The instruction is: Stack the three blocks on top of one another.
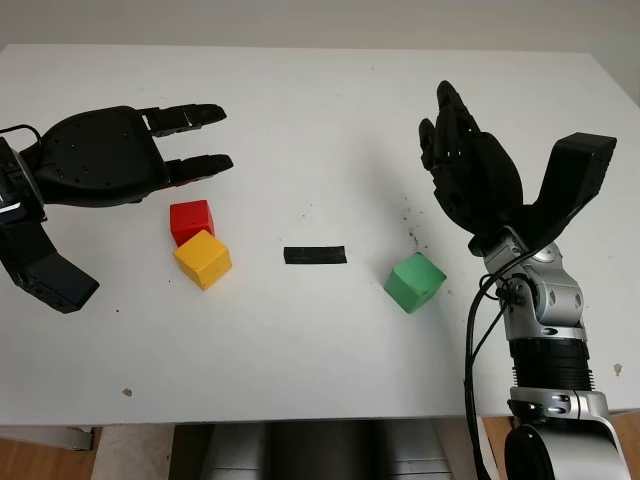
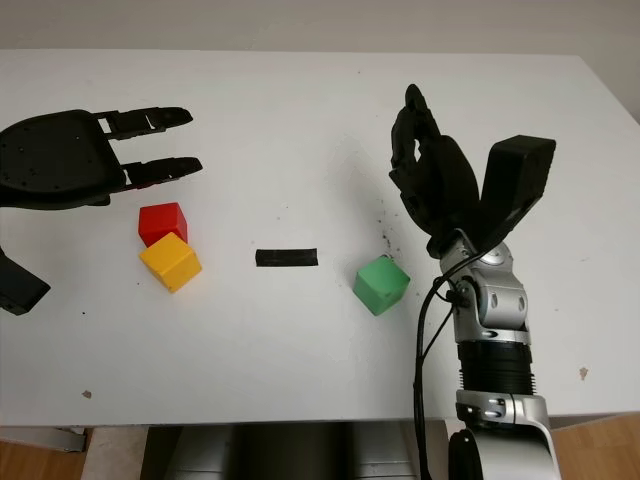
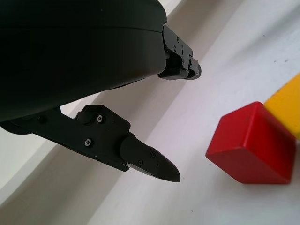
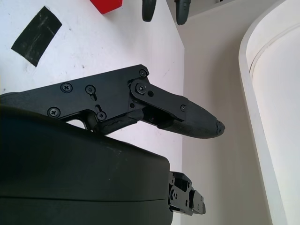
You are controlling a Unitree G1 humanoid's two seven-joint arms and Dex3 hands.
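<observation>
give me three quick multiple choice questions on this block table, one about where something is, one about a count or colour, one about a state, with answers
1. Where is the green block?
A. on top of the yellow block
B. alone on the table, on the right hand's side of the black tape strip
C. held in the left hand

2. How many blocks are on the white table?
A. two
B. three
C. five

3. What is the state of the left hand?
A. open, above the table just beyond the red block
B. shut on the red block
C. shut on the yellow block

Answers:
1. B: the green block sits by itself past the black tape strip, near the right hand.
2. B: one red block, one yellow block, one green.
3. A: its fingers hold nothing; the red block stands free on the table.
</observation>
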